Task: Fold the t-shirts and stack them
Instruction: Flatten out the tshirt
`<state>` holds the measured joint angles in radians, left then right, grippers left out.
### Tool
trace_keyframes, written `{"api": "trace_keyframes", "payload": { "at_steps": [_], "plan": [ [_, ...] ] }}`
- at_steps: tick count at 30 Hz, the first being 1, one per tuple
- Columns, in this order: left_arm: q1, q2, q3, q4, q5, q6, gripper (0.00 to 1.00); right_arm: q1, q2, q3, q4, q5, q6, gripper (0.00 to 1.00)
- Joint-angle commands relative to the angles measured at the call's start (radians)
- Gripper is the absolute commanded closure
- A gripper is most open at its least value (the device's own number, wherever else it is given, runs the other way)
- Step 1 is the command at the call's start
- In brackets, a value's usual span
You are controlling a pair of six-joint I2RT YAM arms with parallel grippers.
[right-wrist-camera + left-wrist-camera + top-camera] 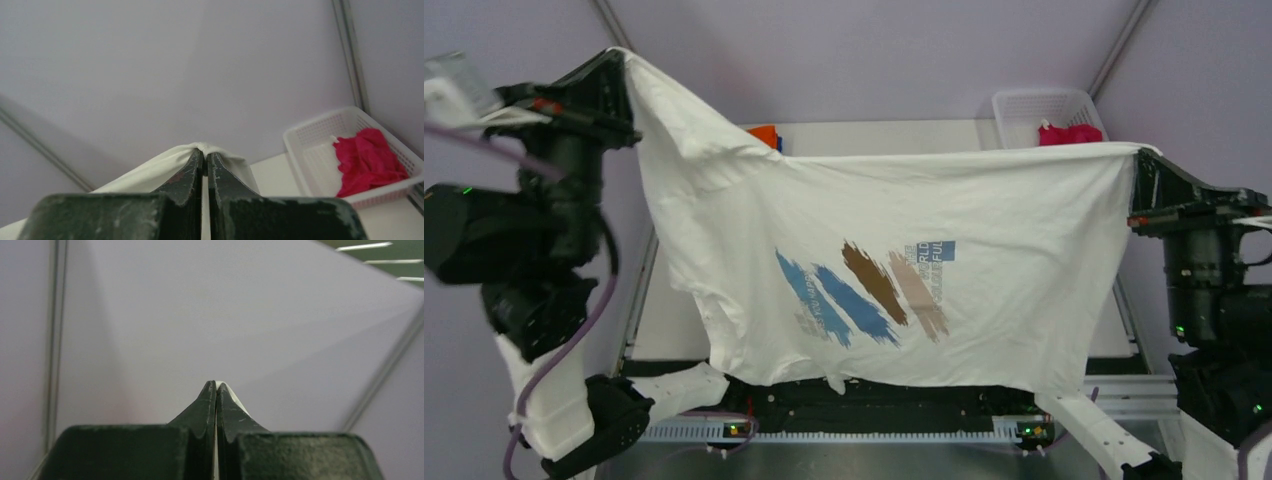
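Lilac panels are walling in the pale counter, matte and smooth, with grey metal rails running up the corners. At the left we are pinching one corner of the white t-shirt in our left pincer, whose black, grainy fingers are squeezing a thin sliver of cloth. The soft knit is hanging as a broad, wrinkled sheet between both arms, above the counter, showing slanted blue, brown and tan brush strokes. Behind its top edge an orange t-shirt is peeking out. At the right, our right pincer is clamping the other corner, which is bunching over the tips. Beyond it, a white plastic mesh basket is holding a crumpled magenta t-shirt.
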<state>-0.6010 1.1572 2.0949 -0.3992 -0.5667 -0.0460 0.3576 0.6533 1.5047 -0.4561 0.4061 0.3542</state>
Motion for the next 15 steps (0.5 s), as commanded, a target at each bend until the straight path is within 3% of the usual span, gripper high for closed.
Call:
{"api": "trace_keyframes", "payload": {
  "at_steps": [1,2,5,9,11,13,15],
  "plan": [
    [0.108,0.288,-0.111,0.089,-0.097,0.058,1.00,-0.005,0.175,-0.168,0.111,0.248,-0.040,1.00],
    [0.171,0.347,-0.119,0.085,-0.027,0.001,1.00,-0.005,0.215,-0.212,0.134,0.291,-0.028,1.00],
    [0.249,0.546,-0.163,0.145,-0.012,-0.038,1.00,-0.025,0.349,-0.367,0.213,0.341,0.035,1.00],
    [0.292,0.817,-0.177,0.192,0.036,-0.028,0.99,-0.126,0.560,-0.530,0.383,0.173,0.136,1.00],
    [0.299,0.961,-0.094,0.146,0.032,-0.027,0.80,-0.155,0.694,-0.555,0.498,0.129,0.138,0.97],
    [0.300,1.081,0.024,0.059,0.025,-0.044,0.51,-0.169,0.823,-0.501,0.511,0.101,0.134,0.67],
    [0.302,1.134,0.087,0.001,0.026,-0.070,0.09,-0.170,0.907,-0.425,0.464,0.096,0.131,0.47]
  ]
}}
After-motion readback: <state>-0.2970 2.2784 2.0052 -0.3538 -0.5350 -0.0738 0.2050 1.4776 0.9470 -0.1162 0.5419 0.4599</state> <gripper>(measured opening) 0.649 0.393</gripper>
